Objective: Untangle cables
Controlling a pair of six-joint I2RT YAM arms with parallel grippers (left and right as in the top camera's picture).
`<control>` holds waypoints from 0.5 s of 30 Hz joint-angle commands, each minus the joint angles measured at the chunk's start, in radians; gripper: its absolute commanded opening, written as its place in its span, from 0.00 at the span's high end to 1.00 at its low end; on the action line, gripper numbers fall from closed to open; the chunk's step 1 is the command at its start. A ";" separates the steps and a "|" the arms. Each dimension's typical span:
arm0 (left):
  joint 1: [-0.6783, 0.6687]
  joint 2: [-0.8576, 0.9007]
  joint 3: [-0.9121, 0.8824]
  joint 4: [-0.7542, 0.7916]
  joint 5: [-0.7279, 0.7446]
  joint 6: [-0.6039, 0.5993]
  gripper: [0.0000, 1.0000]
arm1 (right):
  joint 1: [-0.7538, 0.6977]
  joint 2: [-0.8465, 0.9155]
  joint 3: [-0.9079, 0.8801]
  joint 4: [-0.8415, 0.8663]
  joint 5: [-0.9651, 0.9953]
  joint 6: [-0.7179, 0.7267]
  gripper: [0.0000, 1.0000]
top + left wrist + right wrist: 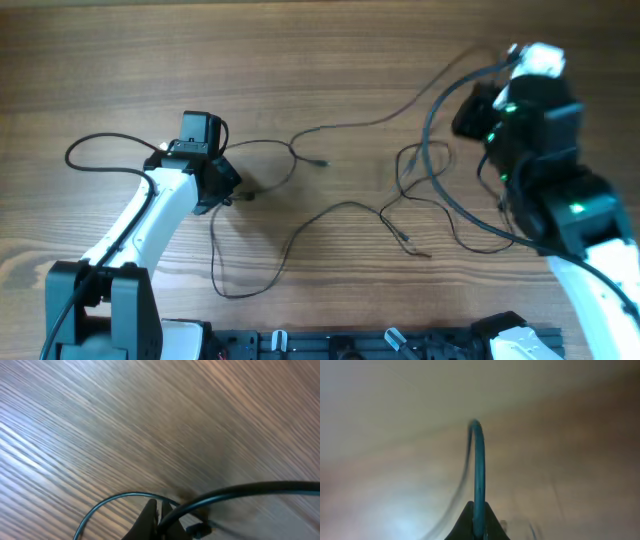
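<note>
Several thin black cables (340, 207) lie looped over the wooden table, with a small tangle (412, 178) at centre right. My left gripper (238, 190) is low at the table, shut on a cable near its plug end. In the left wrist view its fingers (159, 508) are closed, a dark cable (240, 491) runs out to the right and a thin loop (105, 502) curves off to the left. My right gripper (466, 116) is raised at the right. In the right wrist view its fingers (479, 512) are shut on a cable (479, 460) that arcs upward.
One thin cable (390, 117) runs from the middle toward the back right. A thicker black arm cable (100, 140) loops at the left. A black rail (350, 345) lines the front edge of the wooden table (300, 60).
</note>
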 commanded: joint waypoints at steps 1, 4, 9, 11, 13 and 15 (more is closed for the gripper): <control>-0.028 0.007 0.001 0.015 0.137 -0.021 0.96 | -0.003 -0.021 0.105 0.157 -0.071 -0.055 0.95; -0.080 0.007 0.001 0.014 0.117 -0.009 0.96 | -0.003 -0.022 0.105 0.241 -0.024 0.073 0.96; -0.091 0.007 0.001 0.006 0.117 -0.009 0.96 | -0.026 -0.016 0.104 0.440 0.387 0.115 0.96; -0.091 0.007 0.001 0.006 0.117 -0.009 0.96 | -0.092 -0.003 0.104 0.486 0.409 0.047 0.96; -0.091 0.007 0.001 0.006 0.117 -0.009 0.96 | -0.183 0.017 0.104 0.478 0.396 0.042 0.96; -0.091 0.007 0.001 0.007 0.117 -0.009 0.96 | -0.297 0.054 0.104 0.480 0.301 0.035 0.96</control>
